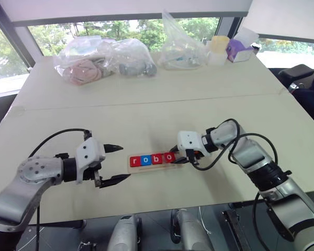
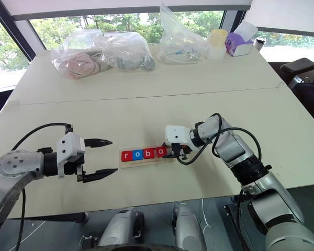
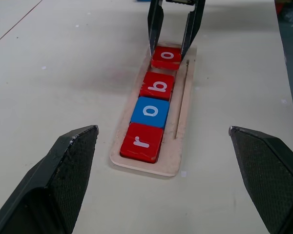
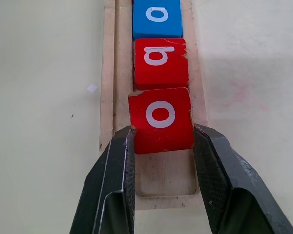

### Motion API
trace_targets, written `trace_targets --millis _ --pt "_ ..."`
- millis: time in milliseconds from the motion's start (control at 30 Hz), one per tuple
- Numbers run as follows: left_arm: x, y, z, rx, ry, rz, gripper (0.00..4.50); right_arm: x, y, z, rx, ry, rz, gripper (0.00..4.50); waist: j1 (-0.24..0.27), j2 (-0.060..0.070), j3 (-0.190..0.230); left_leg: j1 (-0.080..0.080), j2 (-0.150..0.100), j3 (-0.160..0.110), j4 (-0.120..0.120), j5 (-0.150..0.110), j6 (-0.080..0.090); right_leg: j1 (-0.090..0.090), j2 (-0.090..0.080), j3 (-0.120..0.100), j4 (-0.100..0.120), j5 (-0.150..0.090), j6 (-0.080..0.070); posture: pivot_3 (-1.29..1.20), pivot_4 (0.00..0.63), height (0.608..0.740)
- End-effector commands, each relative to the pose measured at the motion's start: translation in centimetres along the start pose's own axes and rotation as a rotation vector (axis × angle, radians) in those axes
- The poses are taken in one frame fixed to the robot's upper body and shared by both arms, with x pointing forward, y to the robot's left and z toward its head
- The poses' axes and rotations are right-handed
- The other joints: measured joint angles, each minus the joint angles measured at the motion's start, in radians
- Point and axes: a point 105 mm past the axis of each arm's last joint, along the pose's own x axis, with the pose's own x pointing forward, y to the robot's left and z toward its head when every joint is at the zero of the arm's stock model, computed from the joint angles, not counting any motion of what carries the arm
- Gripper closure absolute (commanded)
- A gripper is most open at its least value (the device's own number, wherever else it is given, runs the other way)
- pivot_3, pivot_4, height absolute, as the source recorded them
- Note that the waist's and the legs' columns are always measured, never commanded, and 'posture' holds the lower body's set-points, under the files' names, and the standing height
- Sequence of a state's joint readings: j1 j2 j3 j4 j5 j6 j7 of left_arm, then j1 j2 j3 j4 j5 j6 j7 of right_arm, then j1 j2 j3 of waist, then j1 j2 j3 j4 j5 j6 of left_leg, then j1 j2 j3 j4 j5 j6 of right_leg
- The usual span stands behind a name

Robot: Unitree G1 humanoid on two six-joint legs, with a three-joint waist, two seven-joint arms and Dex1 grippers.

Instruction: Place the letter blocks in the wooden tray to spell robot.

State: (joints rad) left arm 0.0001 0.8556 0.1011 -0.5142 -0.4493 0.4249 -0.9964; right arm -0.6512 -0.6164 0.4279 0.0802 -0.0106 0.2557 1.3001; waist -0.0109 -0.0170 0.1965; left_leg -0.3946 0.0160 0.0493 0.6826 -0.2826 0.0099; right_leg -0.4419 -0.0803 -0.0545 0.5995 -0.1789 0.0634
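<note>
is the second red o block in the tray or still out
In the wooden tray, fourth after r, o, b. The right claw is shut on the red o block.

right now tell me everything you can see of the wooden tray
The wooden tray is a long, narrow frame of pale wood with a raised rim, lying flat on the table. Four blocks sit in a row inside it: red r, blue o, red b, red o. The right gripper is shut on that last red o; the slot behind it is bare.

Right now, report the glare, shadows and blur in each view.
Left eye view: bright windows wash out behind the plastic bags. Left wrist view: near fingers soft. Right wrist view: red o block sharp, faint shadow on the table.
</note>
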Motion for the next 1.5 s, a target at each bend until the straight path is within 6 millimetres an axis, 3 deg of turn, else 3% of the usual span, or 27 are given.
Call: trace_targets --millis 33,233,400,467,700,833,1100,1300,1400,1500 --pt "-0.1 0.1 0.9 0.043 -0.021 0.007 0.0 -0.3 -0.5 0.8 -0.035 -0.009 -0.017 3.38 0.0 0.0 0.0 0.0 0.0 0.0 0.0 0.0 0.0 0.0 0.0 0.0 0.0 0.0 0.0 0.0 0.15 0.74" --pt "-0.1 0.0 0.1 0.036 -0.02 0.009 0.0 -0.1 -0.5 0.8 -0.032 -0.008 -0.017 3.38 0.0 0.0 0.0 0.0 0.0 0.0 0.0 0.0 0.0 0.0 0.0 0.0 0.0 0.0 0.0 0.0 0.15 0.74" --pt "-0.1 -0.3 -0.2 0.035 -0.021 0.008 0.0 -0.2 -0.6 0.9 -0.032 -0.006 -0.018 0.8 0.0 0.0 0.0 0.0 0.0 0.0 0.0 0.0 0.0 0.0 0.0 0.0 0.0 0.0 0.0 0.0 0.15 0.74" --pt "-0.2 -0.4 -0.4 0.034 -0.021 0.008 0.0 -0.3 -0.6 1.1 -0.038 -0.011 -0.02 0.04 0.001 0.0 0.0 0.0 0.0 0.0 0.0 0.0 0.0 0.0 0.0 0.0 0.0 0.0 0.0 0.0 0.15 0.74" --pt "0.0 -0.3 0.3 0.038 -0.03 0.008 0.0 -1.6 -1.7 3.1 -0.026 -0.089 -0.079 0.04 0.0 0.0 0.0 0.0 0.0 0.0 0.0 0.0 0.0 0.0 0.0 0.0 0.0 0.0 0.0 0.0 0.15 0.74" --pt "0.3 -0.3 0.8 0.041 -0.034 0.007 0.0 -2.7 -2.8 2.9 -0.014 -0.086 -0.146 0.04 0.001 0.0 0.0 0.0 0.0 0.0 0.0 0.0 0.0 0.0 0.0 0.0 0.0 0.0 0.0 0.0 0.15 0.74" --pt "0.5 0.1 0.7 0.041 -0.033 0.004 0.0 -3.8 -1.2 2.3 0.006 -0.058 -0.115 0.04 0.001 0.0 0.0 -0.002 0.0 0.0 0.0 0.0 0.0 -0.001 0.0 0.0 -0.001 0.0 0.0 0.0 0.15 0.74" --pt "0.4 0.0 0.3 0.038 -0.035 0.004 0.0 -6.6 -3.9 0.7 0.048 -0.009 -0.407 0.04 0.0 0.0 0.0 -0.002 0.0 0.0 0.0 0.0 0.0 -0.001 0.0 0.0 -0.001 0.0 0.0 0.0 0.15 0.74" --pt "0.5 0.1 0.9 0.045 -0.038 0.0 0.0 -9.4 -5.5 -1.5 0.194 0.037 -0.652 0.04 0.005 0.0 0.0 -0.003 0.0 0.0 0.0 0.0 0.0 -0.002 -0.001 0.0 -0.001 0.0 0.0 0.0 0.15 0.74" --pt "0.6 0.3 1.5 0.048 -0.043 -0.004 0.0 -10.3 -5.4 -2.3 0.312 0.032 -0.763 0.04 0.014 0.0 0.0 -0.005 0.0 0.0 0.0 0.0 0.0 -0.003 -0.001 0.0 -0.002 0.0 0.0 0.0 0.15 0.74"
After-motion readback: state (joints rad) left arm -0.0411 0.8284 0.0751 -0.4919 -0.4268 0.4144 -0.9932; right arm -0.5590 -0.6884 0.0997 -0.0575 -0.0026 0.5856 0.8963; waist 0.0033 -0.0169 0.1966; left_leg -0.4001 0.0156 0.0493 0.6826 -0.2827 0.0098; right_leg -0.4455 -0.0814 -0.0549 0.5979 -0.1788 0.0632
